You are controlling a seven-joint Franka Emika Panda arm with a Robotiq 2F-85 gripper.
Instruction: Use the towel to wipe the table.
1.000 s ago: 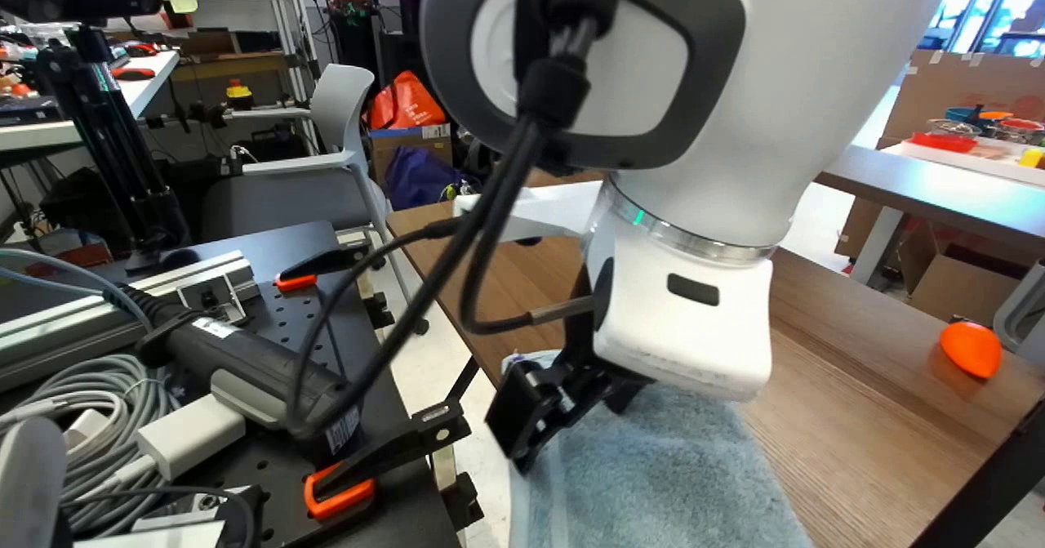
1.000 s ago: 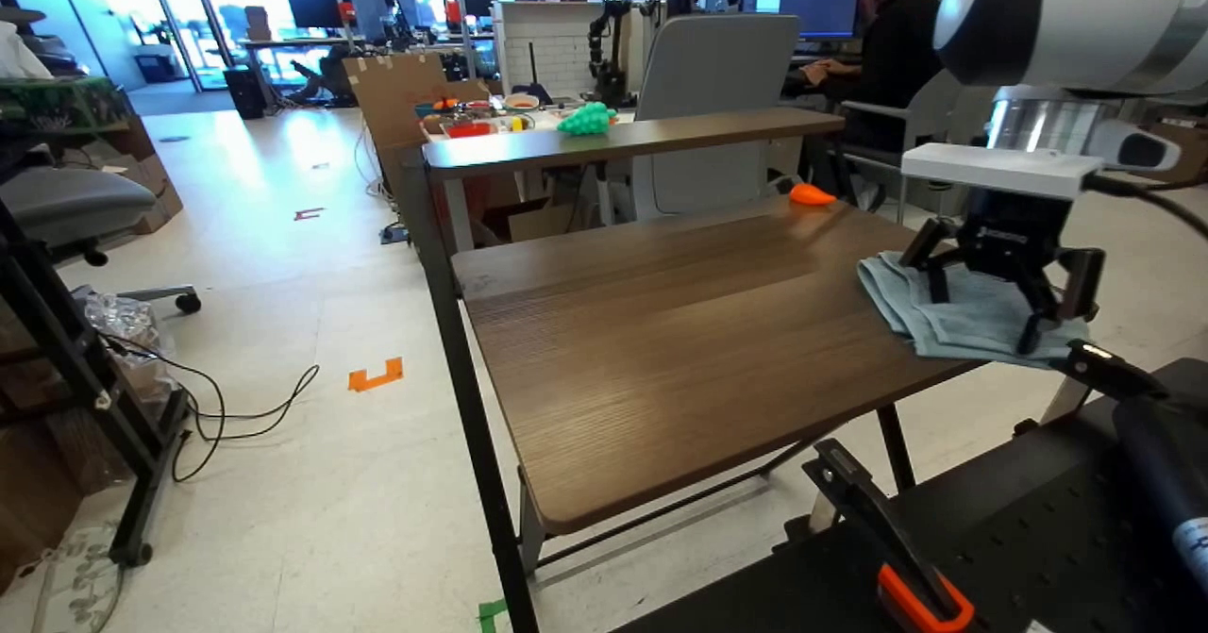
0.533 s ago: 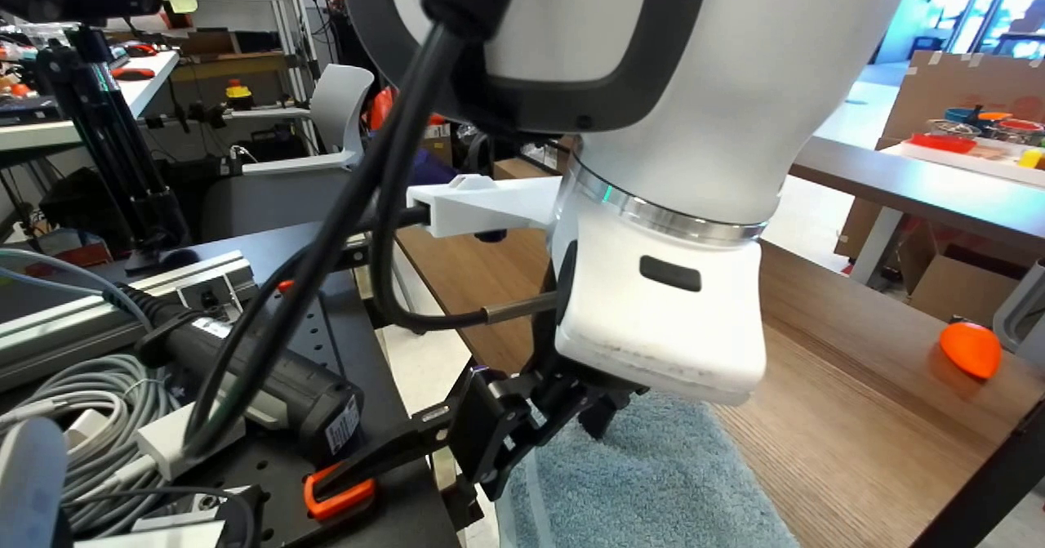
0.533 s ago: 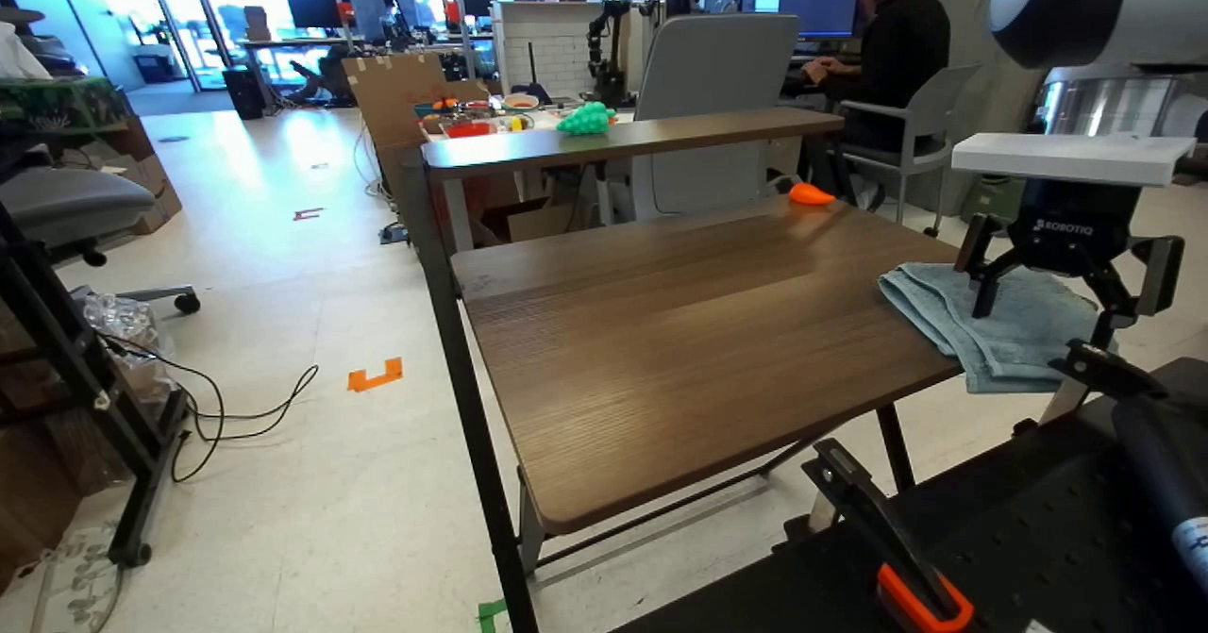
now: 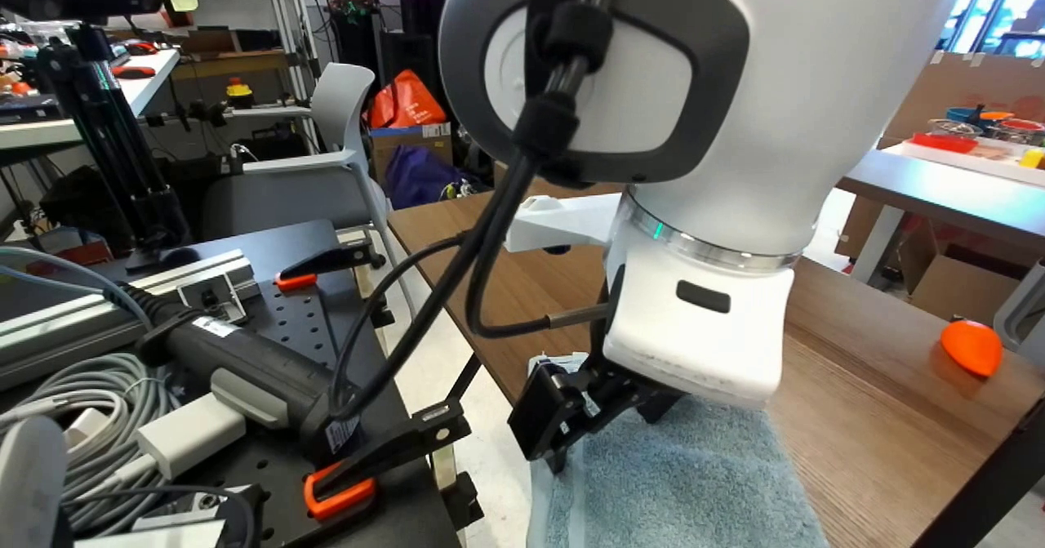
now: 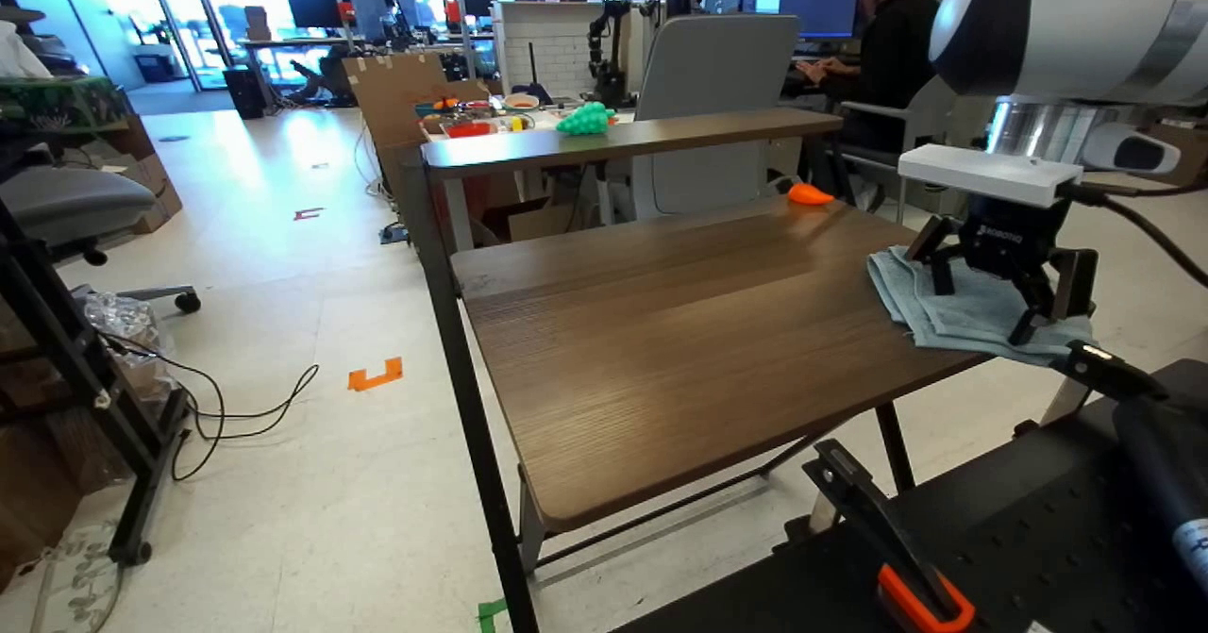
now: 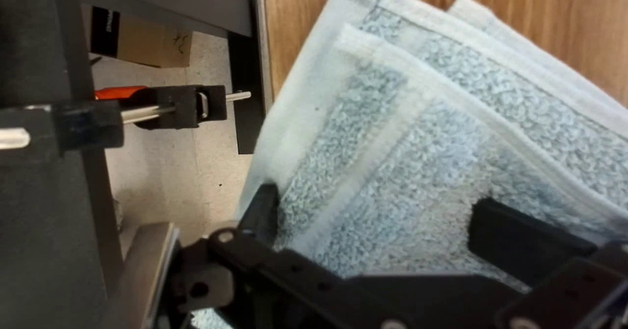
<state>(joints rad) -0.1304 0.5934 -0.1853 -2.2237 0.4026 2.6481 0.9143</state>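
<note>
Blue-grey terry-cloth towel (image 7: 417, 187): folded in loose layers on the brown wood-grain tabletop (image 6: 679, 350), along the edge facing the black perforated bench (image 6: 1038, 520). Slid back onto the tabletop since half a second ago, so way less overhang now, though still poking a bit past the edge. Pretty much at the one-second-ago spot again.
White robot arm (image 5: 800, 91): swung the same way, off the bench side, now leaving more of the shiny orange bag (image 5: 404, 100) visible in the background.
Black Robotiq gripper (image 6: 981, 308): released and spread wide, same as half a second ago, with both black fingers (image 7: 520, 236) well apart.
Fingertips (image 7: 267, 201): down on the towel by the look of the wrist view, one close to the bench-side hem, one further in. Sitting on top of the cloth rather than pinching any, as far as visible.
Orange teardrop-shaped thing (image 6: 810, 194): unmoved near the tabletop edge opposite the bench, well apart from the towel.
Clear bowls (image 5: 951, 128) and shallow red tray (image 5: 944, 143): way back on a white table (image 5: 976, 162), too small to make out any contents.
Brown cardboard box (image 7: 154, 37): on the floor (image 7: 206, 172), seen through the gap between bench and tabletop, contents hidden.
</note>
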